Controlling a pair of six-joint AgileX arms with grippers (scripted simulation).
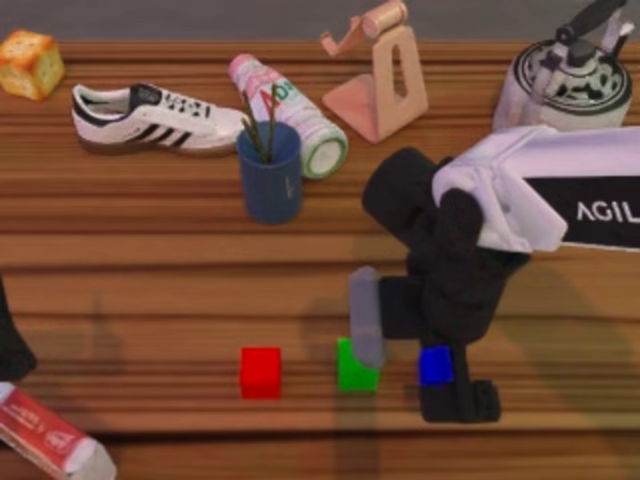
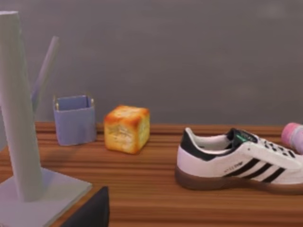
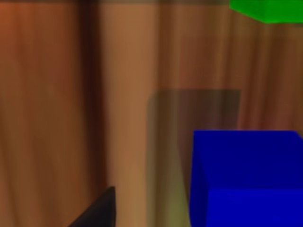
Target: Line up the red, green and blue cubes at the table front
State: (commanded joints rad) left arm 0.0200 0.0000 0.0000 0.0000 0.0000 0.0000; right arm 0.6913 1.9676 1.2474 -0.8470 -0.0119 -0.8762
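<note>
Three small cubes stand in a row near the table's (image 1: 150,250) front edge: red cube (image 1: 260,372) at the left, green cube (image 1: 352,372) in the middle, blue cube (image 1: 435,365) at the right. My right gripper (image 1: 440,385) hangs straight over the blue cube and is open. In the right wrist view one dark fingertip (image 3: 102,210) stands apart from the blue cube (image 3: 246,179), with bare wood between them; the other finger is hidden. A corner of the green cube (image 3: 267,9) shows farther off. My left gripper (image 1: 10,345) is parked at the table's left edge, open.
At the back stand an orange-tan block (image 1: 30,63), a white striped shoe (image 1: 155,118), a blue mug with sticks (image 1: 270,170), a pink-and-white bottle (image 1: 290,115), a pink stand (image 1: 385,85) and a kettle (image 1: 570,75). A red-and-white carton (image 1: 45,435) lies at the front left.
</note>
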